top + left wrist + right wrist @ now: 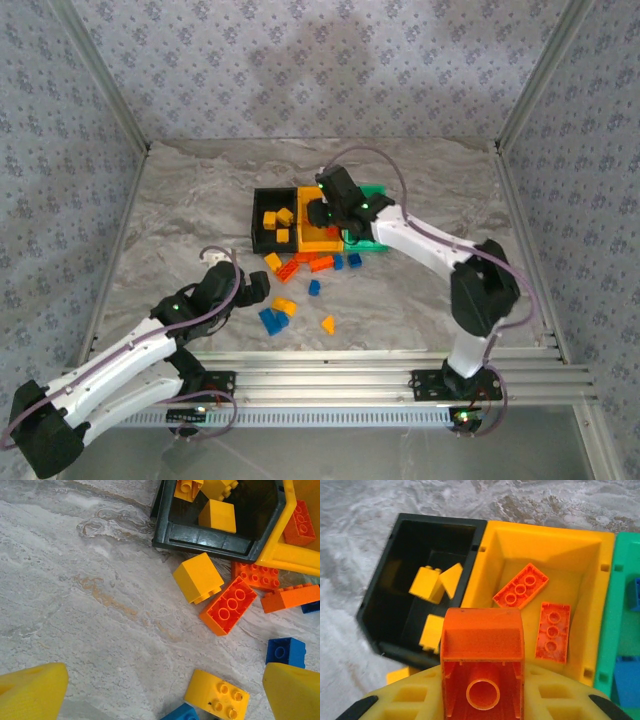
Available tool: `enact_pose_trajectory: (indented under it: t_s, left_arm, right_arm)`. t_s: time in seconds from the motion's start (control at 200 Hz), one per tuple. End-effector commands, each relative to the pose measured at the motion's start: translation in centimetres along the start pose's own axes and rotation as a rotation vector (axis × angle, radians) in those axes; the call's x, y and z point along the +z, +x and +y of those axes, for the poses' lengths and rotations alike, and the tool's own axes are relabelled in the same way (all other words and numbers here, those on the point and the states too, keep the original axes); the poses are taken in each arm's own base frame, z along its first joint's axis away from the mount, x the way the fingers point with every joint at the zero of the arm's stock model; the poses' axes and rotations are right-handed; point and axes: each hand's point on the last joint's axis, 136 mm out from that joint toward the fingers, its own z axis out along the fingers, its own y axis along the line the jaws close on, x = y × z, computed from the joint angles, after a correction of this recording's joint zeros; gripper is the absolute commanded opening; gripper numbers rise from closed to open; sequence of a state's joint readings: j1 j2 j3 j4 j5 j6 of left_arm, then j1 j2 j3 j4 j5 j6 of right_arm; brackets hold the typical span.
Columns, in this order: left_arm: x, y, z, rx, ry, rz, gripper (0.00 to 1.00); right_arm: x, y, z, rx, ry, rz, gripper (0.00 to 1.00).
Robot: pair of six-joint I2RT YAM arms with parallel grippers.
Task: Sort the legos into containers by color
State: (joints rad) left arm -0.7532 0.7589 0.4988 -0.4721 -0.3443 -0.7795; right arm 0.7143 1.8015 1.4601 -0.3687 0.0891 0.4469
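Our right hand (325,212) is clamped on a glossy orange brick (482,645), its hollow underside with one round tube facing us, above the yellow-orange bin (490,545). That smooth plastic bin holds two studded orange plates (521,586). The black bin (377,605) holds three yellow pieces (426,584), one wedge-shaped, and the green bin (620,580) two blue bricks (626,680). Our left hand (161,692) gapes wide, holding nothing, over the marbled counter (75,605).

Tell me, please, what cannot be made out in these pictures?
- Green bin: top external view, right arm covers most; contents uncountable.
- Yellow-orange bin: right wrist view, lower part hidden behind the orange brick in the right gripper.
- Black bin: left wrist view, cut off by the top edge.
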Motion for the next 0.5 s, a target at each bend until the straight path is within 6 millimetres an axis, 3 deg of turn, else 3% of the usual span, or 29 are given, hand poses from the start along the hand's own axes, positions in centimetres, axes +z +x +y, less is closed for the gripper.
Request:
enact_pose_trajectory:
  t_s: [0.0,0.125,0.225,0.325,0.495]
  left_arm:
    - [-0.1,0.4,0.1,-0.001,0.007,0.011,1.00]
    - [0.0,0.7,-0.1,0.010,0.019,0.025,1.00]
    - [0.1,1.0,-0.5,0.030,0.034,0.041,1.00]
    - [0.3,1.2,-0.8,0.053,0.043,0.063,1.00]
    - [0.4,1.7,-1.9,0.095,0.083,0.106,0.99]
  right_arm:
    - [2.6,0.6,-1.0,0.010,0.048,0.073,0.33]
    - [4.5,-0.4,-1.6,0.032,0.075,0.069,0.42]
    - [4.6,-1.9,-1.1,0.032,0.058,0.029,0.62]
    - [3.5,-3.3,-0.4,0.025,0.030,-0.020,0.77]
    - [0.3,-3.0,0.4,0.025,0.004,-0.063,0.84]
